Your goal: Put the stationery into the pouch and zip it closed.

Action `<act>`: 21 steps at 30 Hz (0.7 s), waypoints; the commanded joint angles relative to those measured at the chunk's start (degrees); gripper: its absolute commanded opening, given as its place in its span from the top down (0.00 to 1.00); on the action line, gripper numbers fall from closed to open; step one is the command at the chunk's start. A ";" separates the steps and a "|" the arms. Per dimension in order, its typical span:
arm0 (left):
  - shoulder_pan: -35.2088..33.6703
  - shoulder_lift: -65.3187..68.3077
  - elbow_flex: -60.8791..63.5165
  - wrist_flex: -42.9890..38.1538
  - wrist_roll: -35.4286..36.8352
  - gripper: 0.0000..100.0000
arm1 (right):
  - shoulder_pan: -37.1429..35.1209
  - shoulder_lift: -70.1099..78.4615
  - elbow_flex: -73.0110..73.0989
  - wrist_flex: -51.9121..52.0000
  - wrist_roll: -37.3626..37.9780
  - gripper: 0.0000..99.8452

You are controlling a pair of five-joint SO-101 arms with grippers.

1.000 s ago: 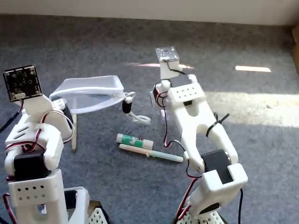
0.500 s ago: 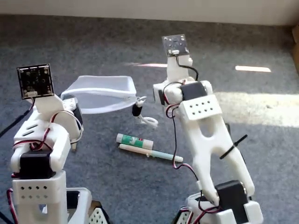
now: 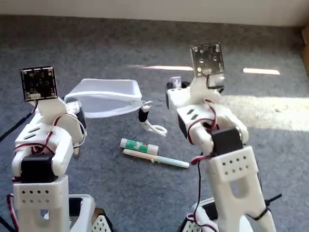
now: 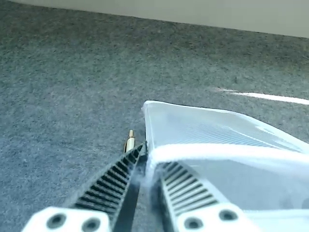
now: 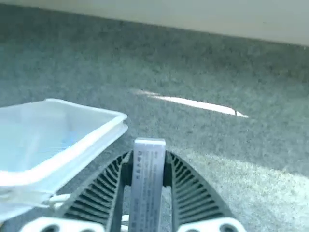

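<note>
Our left gripper (image 4: 146, 162) is pressed tight on one corner of the white pouch (image 3: 104, 94). It pinches the thick rim there. Our right gripper (image 5: 147, 158) pinches a small grey piece (image 5: 147, 188), and the piece pokes out a little past the fingertips.

We look down from the high view now. The pouch is at 10 o'clock from the glue stick (image 3: 139, 146), well apart from it. The small grey piece in our right gripper is at 1 o'clock from the glue stick. It is at 3 o'clock from the pouch, near it but not touching.

A black zip pull (image 3: 143, 116) hangs at the pouch's 4 o'clock corner. A white cord (image 3: 157, 128) runs from it down to the grey carpet (image 3: 96, 43).

The pen (image 3: 157, 159) lies just beside the glue stick, at its 5 o'clock side. Both lie on the carpet, outside the pouch. A bright strip of sunlight (image 3: 260, 71) falls on the carpet at 3 o'clock from our right gripper.
</note>
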 commanded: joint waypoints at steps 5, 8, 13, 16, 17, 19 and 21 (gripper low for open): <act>1.19 11.65 -7.16 -1.49 -0.44 0.99 | -10.59 -18.15 4.97 -5.58 -0.35 1.00; 1.19 14.37 -9.27 0.00 -0.44 0.99 | -15.08 -23.43 9.54 -12.00 -0.35 1.00; 1.19 17.19 -12.97 2.90 -0.44 0.99 | -22.73 -28.18 19.12 -30.90 -0.26 1.00; 1.19 18.15 -13.14 2.90 -0.44 0.99 | -26.07 -28.26 25.10 -45.58 -0.26 1.00; 1.19 18.42 -13.14 2.90 -0.44 0.99 | -26.86 -28.18 27.21 -49.98 -0.26 1.00; 1.19 18.59 -13.14 2.90 -0.44 0.99 | -27.74 -28.18 31.08 -57.63 -0.26 1.00; 1.19 18.59 -13.05 2.90 -0.44 0.99 | -27.82 -28.09 34.15 -63.43 -0.26 1.00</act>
